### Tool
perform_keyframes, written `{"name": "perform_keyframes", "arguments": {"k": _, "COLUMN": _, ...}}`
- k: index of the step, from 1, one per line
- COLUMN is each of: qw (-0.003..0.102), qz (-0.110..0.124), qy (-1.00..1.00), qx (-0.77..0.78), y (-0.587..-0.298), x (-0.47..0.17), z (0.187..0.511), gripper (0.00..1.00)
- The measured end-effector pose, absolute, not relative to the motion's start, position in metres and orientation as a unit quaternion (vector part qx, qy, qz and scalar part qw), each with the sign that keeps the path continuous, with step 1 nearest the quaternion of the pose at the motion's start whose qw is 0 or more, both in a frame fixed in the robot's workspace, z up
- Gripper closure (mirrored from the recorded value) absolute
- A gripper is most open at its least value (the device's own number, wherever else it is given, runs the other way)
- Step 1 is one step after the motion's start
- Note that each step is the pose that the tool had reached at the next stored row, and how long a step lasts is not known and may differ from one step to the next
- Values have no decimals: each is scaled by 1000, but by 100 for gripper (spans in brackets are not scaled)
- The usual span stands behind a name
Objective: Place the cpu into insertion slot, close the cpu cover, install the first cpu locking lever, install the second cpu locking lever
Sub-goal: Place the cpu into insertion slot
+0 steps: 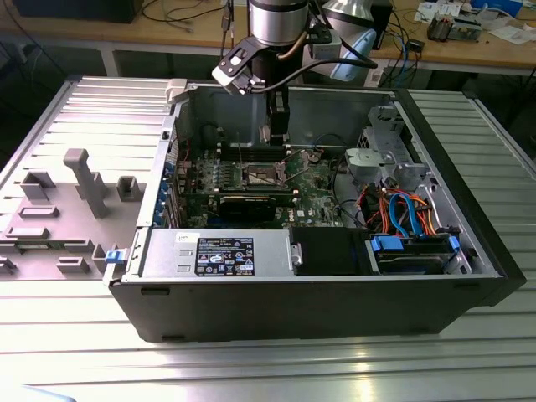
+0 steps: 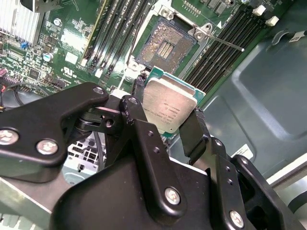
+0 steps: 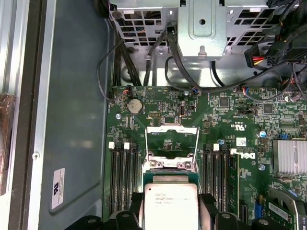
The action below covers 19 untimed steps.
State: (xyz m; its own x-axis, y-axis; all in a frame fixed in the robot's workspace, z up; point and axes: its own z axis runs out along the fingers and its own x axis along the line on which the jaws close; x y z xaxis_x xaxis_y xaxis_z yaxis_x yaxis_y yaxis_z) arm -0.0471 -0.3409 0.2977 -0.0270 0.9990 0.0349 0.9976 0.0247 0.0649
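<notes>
My gripper (image 2: 169,109) is shut on the cpu (image 2: 168,106), a small square chip with a dull silver top, held by two opposite edges between black fingers (image 2: 193,132). It hangs just above the motherboard, close beside the insertion slot (image 2: 165,45), whose dark centre lies uncovered inside a silvery rim. In the first wrist view the cpu (image 3: 170,203) sits in front of the cpu cover (image 3: 171,130), which stands flipped up and open. A thin locking lever (image 2: 223,44) sticks out beside the slot. In the exterior view the gripper (image 1: 278,138) reaches down into the open computer case above the slot (image 1: 262,174).
Black memory slots (image 2: 218,48) flank the socket on both sides. The case wall (image 3: 72,120) runs close by. A labelled power supply (image 1: 226,251), a drive bay (image 1: 414,251) and orange and blue cables (image 1: 402,205) fill the case front. A grey fixture (image 1: 84,180) stands outside.
</notes>
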Motion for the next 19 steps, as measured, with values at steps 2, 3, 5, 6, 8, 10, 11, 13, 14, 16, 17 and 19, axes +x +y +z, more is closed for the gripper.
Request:
{"name": "perform_keyframes", "arguments": {"k": 2, "qw": 10, "qz": 35, "qy": 716, "qx": 697, "y": -341, "x": -48, "z": 297, "gripper": 46}}
{"name": "perform_keyframes", "arguments": {"k": 3, "qw": 10, "qz": 35, "qy": 716, "qx": 697, "y": -341, "x": -49, "z": 296, "gripper": 46}}
{"name": "perform_keyframes", "arguments": {"k": 5, "qw": 10, "qz": 35, "qy": 716, "qx": 697, "y": -341, "x": -49, "z": 294, "gripper": 46}}
{"name": "perform_keyframes", "arguments": {"k": 6, "qw": 10, "qz": 35, "qy": 716, "qx": 697, "y": -341, "x": -50, "z": 292, "gripper": 46}}
{"name": "perform_keyframes", "arguments": {"k": 8, "qw": 10, "qz": 35, "qy": 716, "qx": 697, "y": -341, "x": -50, "z": 289, "gripper": 46}}
{"name": "perform_keyframes", "arguments": {"k": 10, "qw": 10, "qz": 35, "qy": 716, "qx": 697, "y": -341, "x": -50, "z": 286, "gripper": 46}}
{"name": "perform_keyframes", "arguments": {"k": 11, "qw": 10, "qz": 35, "qy": 716, "qx": 697, "y": -341, "x": -50, "z": 286, "gripper": 46}}
{"name": "perform_keyframes", "arguments": {"k": 13, "qw": 10, "qz": 35, "qy": 716, "qx": 697, "y": -341, "x": -50, "z": 285, "gripper": 46}}
{"name": "perform_keyframes", "arguments": {"k": 14, "qw": 10, "qz": 35, "qy": 716, "qx": 698, "y": -341, "x": -50, "z": 282, "gripper": 46}}
{"name": "perform_keyframes", "arguments": {"k": 16, "qw": 10, "qz": 35, "qy": 715, "qx": 698, "y": -340, "x": -50, "z": 278, "gripper": 46}}
{"name": "perform_keyframes", "arguments": {"k": 17, "qw": 10, "qz": 35, "qy": 712, "qx": 702, "y": -339, "x": -50, "z": 276, "gripper": 46}}
{"name": "perform_keyframes", "arguments": {"k": 19, "qw": 10, "qz": 35, "qy": 709, "qx": 704, "y": -338, "x": -51, "z": 270, "gripper": 46}}
